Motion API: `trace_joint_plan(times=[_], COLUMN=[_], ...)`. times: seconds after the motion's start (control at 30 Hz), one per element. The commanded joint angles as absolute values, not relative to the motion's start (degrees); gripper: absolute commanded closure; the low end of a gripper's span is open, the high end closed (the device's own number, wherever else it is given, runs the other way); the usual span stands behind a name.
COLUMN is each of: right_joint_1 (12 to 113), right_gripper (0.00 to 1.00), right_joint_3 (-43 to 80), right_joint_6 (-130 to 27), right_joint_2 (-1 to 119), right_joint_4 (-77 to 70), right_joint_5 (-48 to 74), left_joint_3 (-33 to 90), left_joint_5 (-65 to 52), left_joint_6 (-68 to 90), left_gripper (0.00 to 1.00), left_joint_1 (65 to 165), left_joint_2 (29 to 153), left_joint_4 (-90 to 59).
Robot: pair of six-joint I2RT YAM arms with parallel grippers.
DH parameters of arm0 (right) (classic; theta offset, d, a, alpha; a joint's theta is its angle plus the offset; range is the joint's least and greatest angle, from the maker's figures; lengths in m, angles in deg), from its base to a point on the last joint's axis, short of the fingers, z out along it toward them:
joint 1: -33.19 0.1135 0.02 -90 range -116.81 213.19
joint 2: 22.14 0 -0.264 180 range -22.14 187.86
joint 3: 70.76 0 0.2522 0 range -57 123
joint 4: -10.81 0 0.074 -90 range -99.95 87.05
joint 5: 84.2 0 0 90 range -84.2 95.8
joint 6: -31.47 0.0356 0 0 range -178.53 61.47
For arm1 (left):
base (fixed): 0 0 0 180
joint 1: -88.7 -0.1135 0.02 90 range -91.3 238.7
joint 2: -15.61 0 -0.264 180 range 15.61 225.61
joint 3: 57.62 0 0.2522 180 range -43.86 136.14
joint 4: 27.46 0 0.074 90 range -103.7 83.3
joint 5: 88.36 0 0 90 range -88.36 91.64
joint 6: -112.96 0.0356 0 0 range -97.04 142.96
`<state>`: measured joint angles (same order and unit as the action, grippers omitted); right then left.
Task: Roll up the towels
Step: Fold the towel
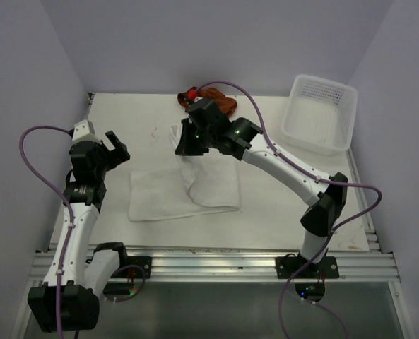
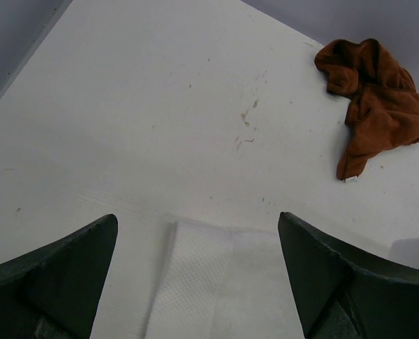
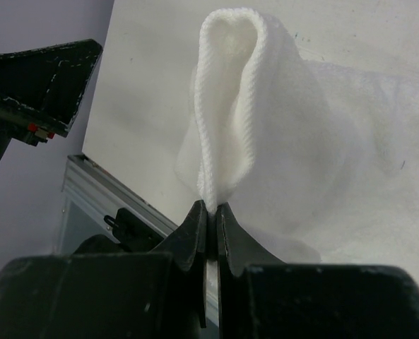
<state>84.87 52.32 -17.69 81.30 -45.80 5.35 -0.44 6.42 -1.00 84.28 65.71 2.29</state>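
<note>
White table, faint stains, grey walls; right end effector clamped on towel, left end effector apart

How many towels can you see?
2. The white towel lies mid-table, one edge pinched by the right claw. The brown towel sits crumpled at the far edge, partly hidden by the arm.

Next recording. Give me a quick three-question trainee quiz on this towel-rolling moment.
1. True or false: the right claw is shut on a fold of the white towel.
2. What colour is the crumpled towel at the far edge of the table? A brown, B blue, C green.
3. Fill in: the left claw is ___ and holds nothing.
Key: 1 true; 2 A; 3 open.
</note>
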Motion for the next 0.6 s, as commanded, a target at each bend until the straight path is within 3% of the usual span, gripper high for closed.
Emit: trace_joint_plan(times=[0.0, 0.57], right_joint_1=[84.87, 84.96], right_gripper=[1.0, 1.0], right_joint_3=[52.61, 53.3], right_joint_6=[-18.54, -15.99], right_joint_2=[81.13, 93.96], right_joint_4=[-43.38, -31.69], right_joint_5=[8.17, 18.02], left_joint_3=[1.14, 0.87], left_joint_5=[7.35, 7.09], left_joint_6=[-0.42, -0.59], left_gripper=[0.01, 0.0], left_joint_1=[84.22, 84.22], left_joint_2=[64.91, 64.3], left_joint_4=[2.21, 2.12])
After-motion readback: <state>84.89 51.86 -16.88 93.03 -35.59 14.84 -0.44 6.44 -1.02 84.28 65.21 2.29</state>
